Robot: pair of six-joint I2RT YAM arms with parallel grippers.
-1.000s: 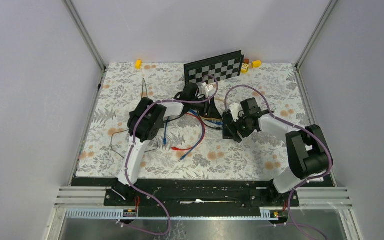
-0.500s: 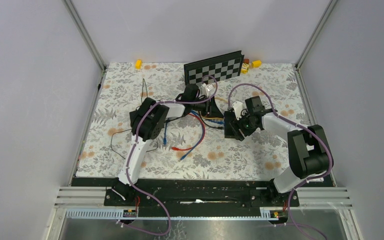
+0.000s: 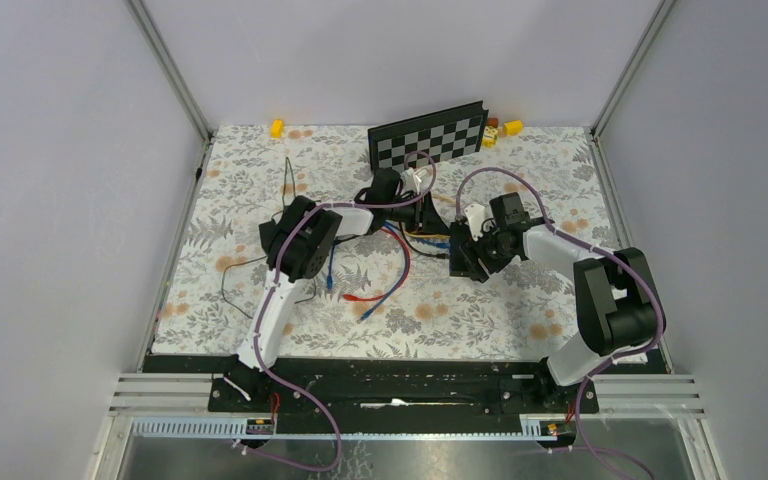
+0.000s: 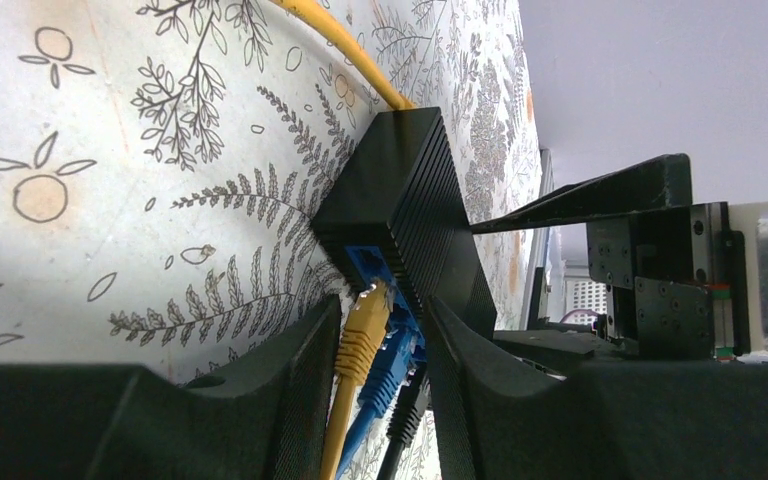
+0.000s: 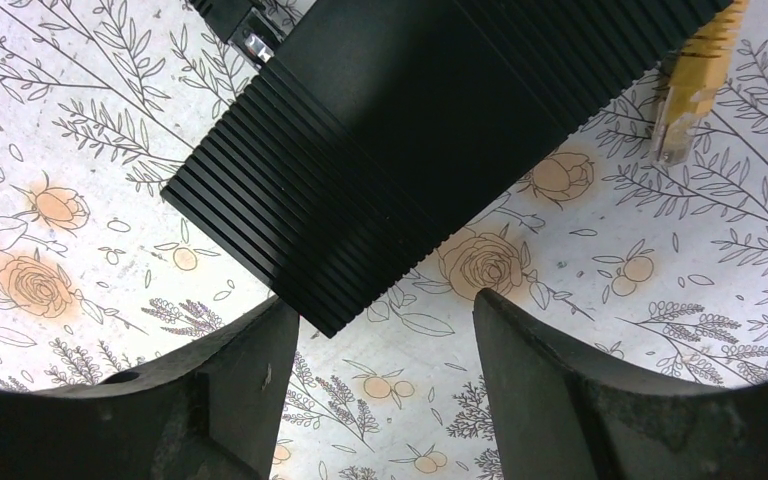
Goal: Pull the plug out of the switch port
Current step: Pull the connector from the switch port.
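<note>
The black ribbed switch (image 4: 400, 210) lies on the flowered cloth. A yellow plug (image 4: 363, 335), a blue plug (image 4: 392, 365) and a black plug (image 4: 407, 410) sit side by side in its blue port face. My left gripper (image 4: 382, 310) reaches in from the cable side with a finger close on either side of the three plugs, and I see no firm pinch. In the top view the left gripper (image 3: 410, 203) is at the switch (image 3: 432, 218). My right gripper (image 5: 382, 305) stands open over the cloth, and a corner of the switch (image 5: 440, 130) sits just by its left finger.
A loose yellow connector (image 5: 690, 90) lies beside the switch's far end. Red cable (image 3: 365, 296), blue cable (image 3: 397, 272) and a thin black wire (image 3: 235, 275) trail across the cloth. A checkerboard (image 3: 430, 135) leans at the back, with yellow blocks (image 3: 277, 128) nearby.
The left jaws have narrowed around the plugs, and the left wrist has edged toward the switch. The right gripper shifted slightly up and to the right and closed a little.
</note>
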